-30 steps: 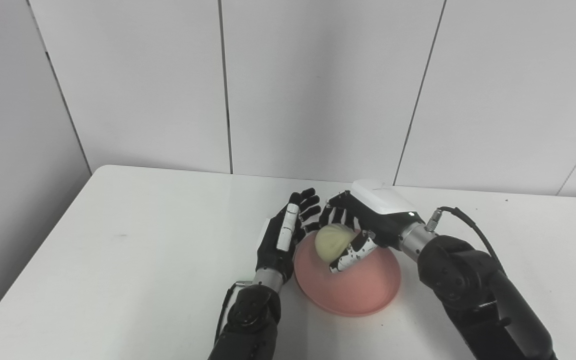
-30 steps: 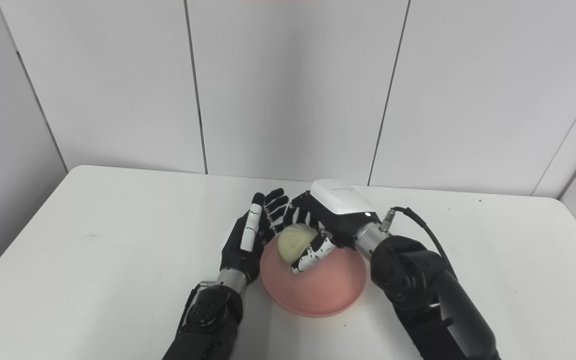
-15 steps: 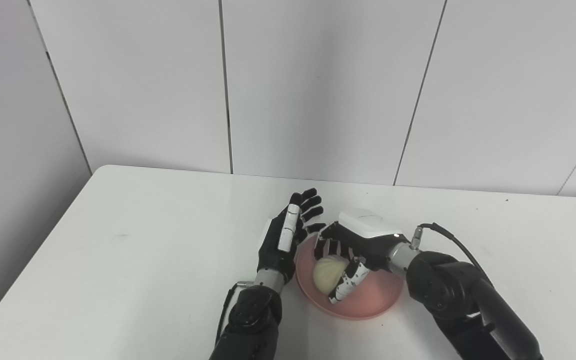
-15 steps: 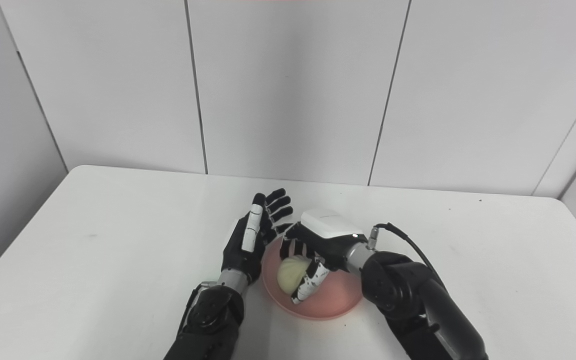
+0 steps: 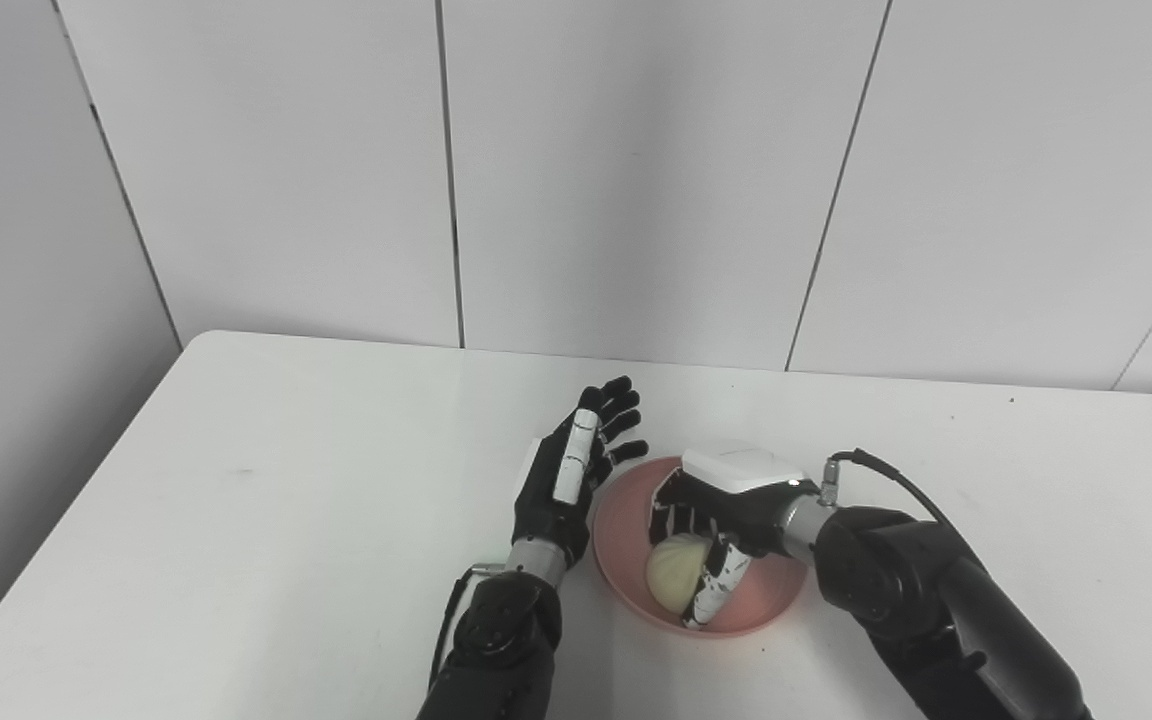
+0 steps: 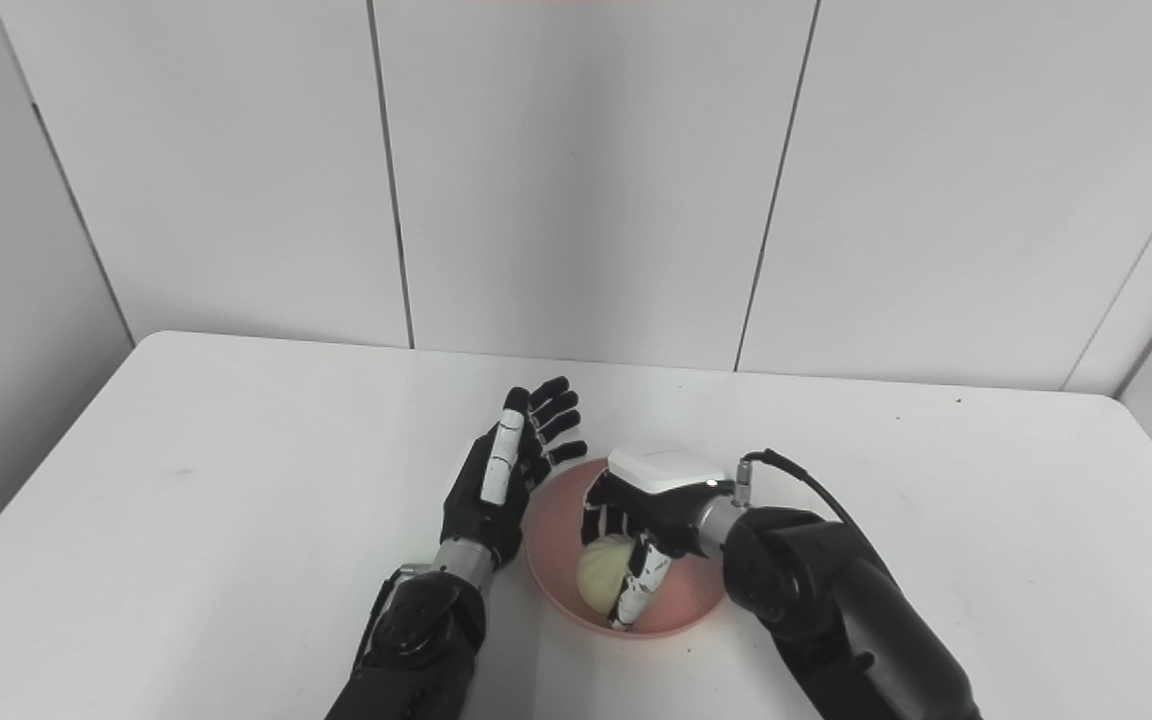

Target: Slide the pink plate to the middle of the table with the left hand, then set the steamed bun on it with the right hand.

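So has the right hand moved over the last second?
Yes. The right hand, shut on the steamed bun, has come down and toward the robot, from level with the left hand's fingertips into the pink plate.

The plate is a soft salmon pink, plain and unpatterned. The steamed bun is pale cream, faintly yellowish. The left hand is black with a white strip along 1 finger. The right hand is black under a glossy white back cover, and its thumb is white with black speckles. Both arms are matte black with silver metal wrists. The table is plain white; the wall panels are light grey with thin dark seams.
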